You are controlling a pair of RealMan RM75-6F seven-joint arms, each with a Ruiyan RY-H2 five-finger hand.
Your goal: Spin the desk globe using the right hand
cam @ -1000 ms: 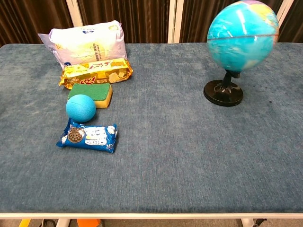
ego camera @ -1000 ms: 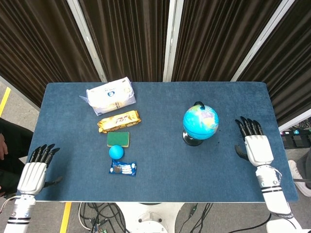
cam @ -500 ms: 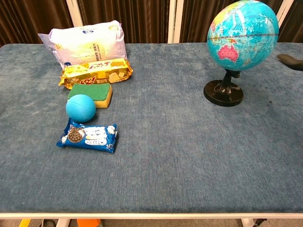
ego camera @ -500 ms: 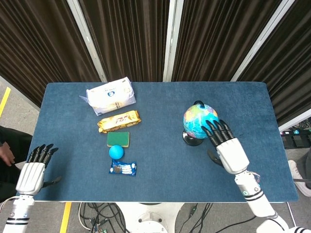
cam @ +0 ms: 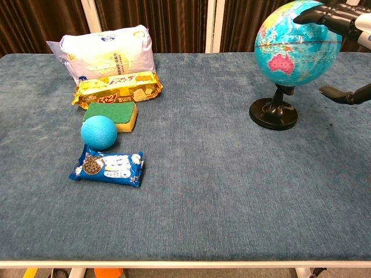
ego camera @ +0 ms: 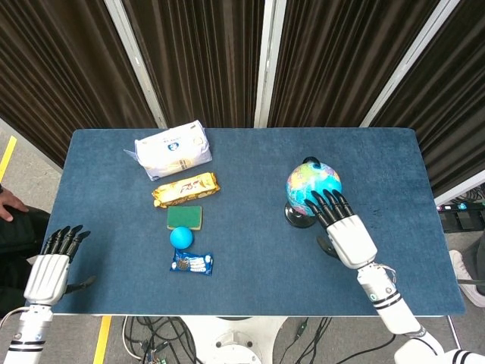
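- Globe (ego camera: pixel 313 186) sits right of frame centre, right hand (ego camera: pixel 345 231) fingers (ego camera: pixel 327 206) spread over its near side.
- Chest view shows fingertips (cam: pixel 316 14) on its top, thumb (cam: pixel 342 94) apart.

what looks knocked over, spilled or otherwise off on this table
Nothing stands out. The blue desk globe stands upright on its black base, the right hand reaching over it; the snacks lie flat and intact.

Each robot hand (ego camera: pixel 348 236) looks white-backed with black fingers (ego camera: pixel 327 206) and apparently ringed wrists.
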